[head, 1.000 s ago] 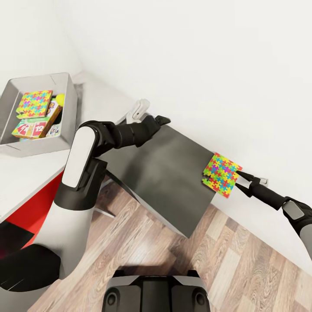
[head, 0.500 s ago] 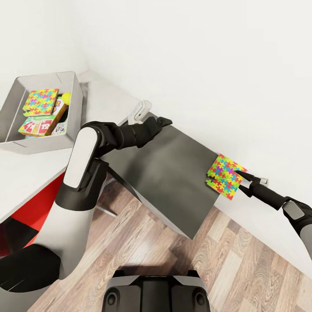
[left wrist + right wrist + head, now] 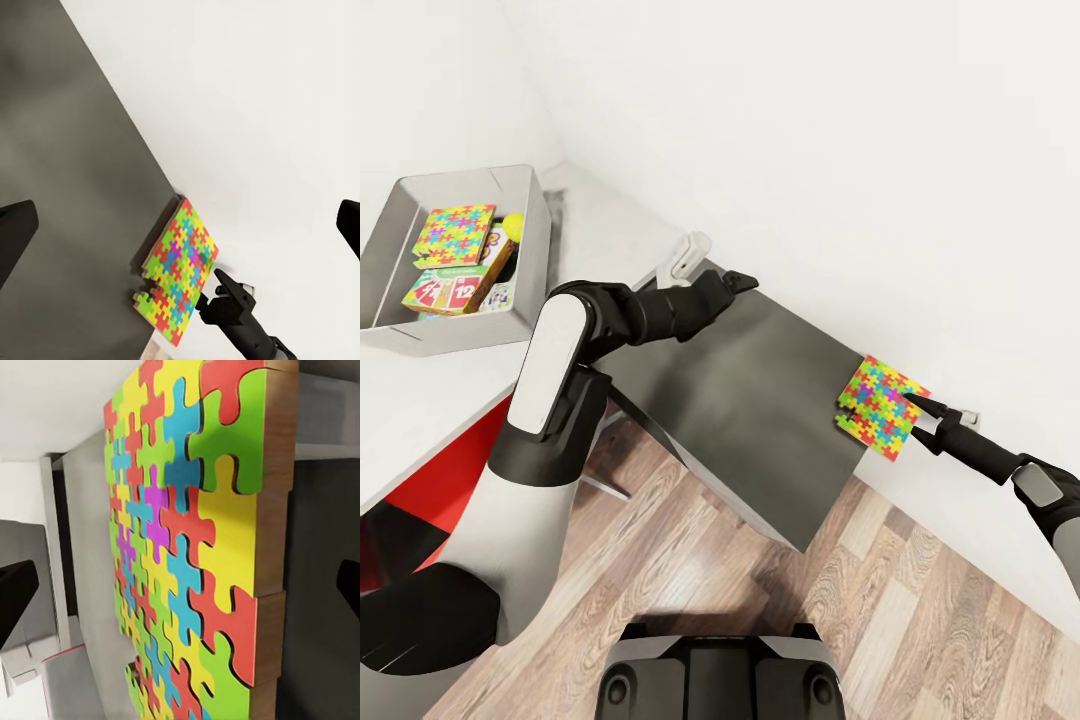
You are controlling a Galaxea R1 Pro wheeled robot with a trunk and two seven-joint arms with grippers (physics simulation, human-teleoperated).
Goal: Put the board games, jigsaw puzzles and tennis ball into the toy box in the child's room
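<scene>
White-walled corner, dark desk | my right gripper is open at jigsaw puzzle at desk's far edge | left gripper empty, fingers apart | next I carry it to toy box.

Right claw reaches far out, fingers open; left arm bent across the front.

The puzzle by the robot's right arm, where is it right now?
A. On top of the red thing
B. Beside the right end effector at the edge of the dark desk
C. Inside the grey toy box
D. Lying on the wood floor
B: the right end effector is open at the puzzle at the dark desk edge, far from the toy box.
</scene>
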